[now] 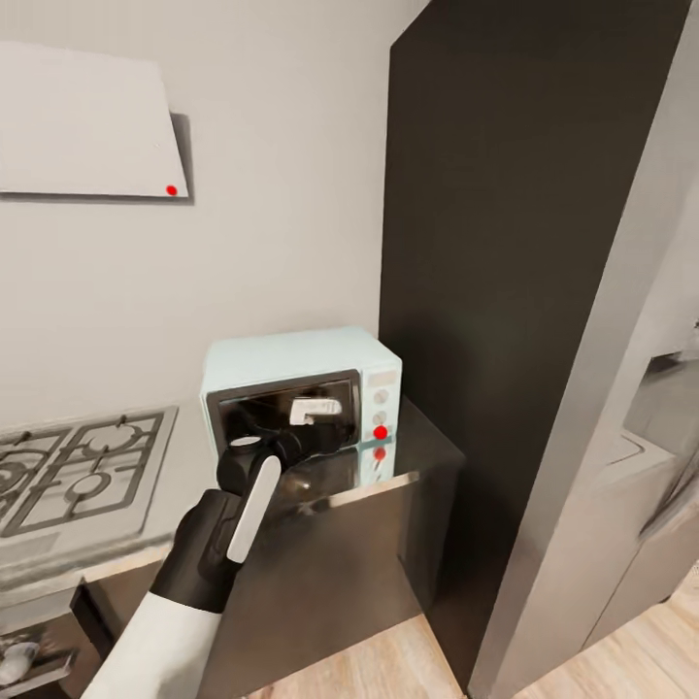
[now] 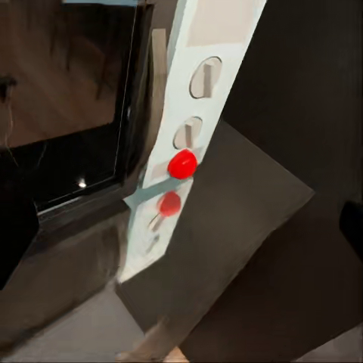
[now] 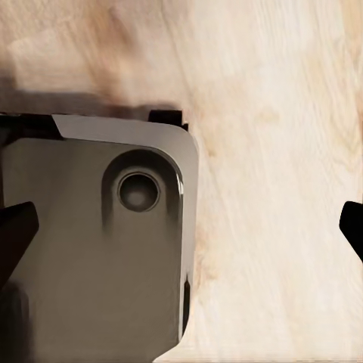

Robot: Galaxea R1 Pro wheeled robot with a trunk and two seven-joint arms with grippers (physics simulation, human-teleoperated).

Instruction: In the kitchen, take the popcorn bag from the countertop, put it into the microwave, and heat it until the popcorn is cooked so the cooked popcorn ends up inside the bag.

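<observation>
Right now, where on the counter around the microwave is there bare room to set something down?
A bare strip of counter lies between the hob and the microwave, and a narrow patch between the microwave's knob side and the dark cabinet. Directly in front of the door it is crowded: the left arm reaches across there.

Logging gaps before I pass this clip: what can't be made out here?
- Inside of the pale mint-blue microwave: head view, its dark glass door mirrors and the left arm covers it; whether a bag is within, cannot tell.
- Left gripper: head view, its fingers merge with the door; open or shut unclear.
- Right gripper: right wrist view, dark fingertips cut off at the edges over the light wood floor.
</observation>
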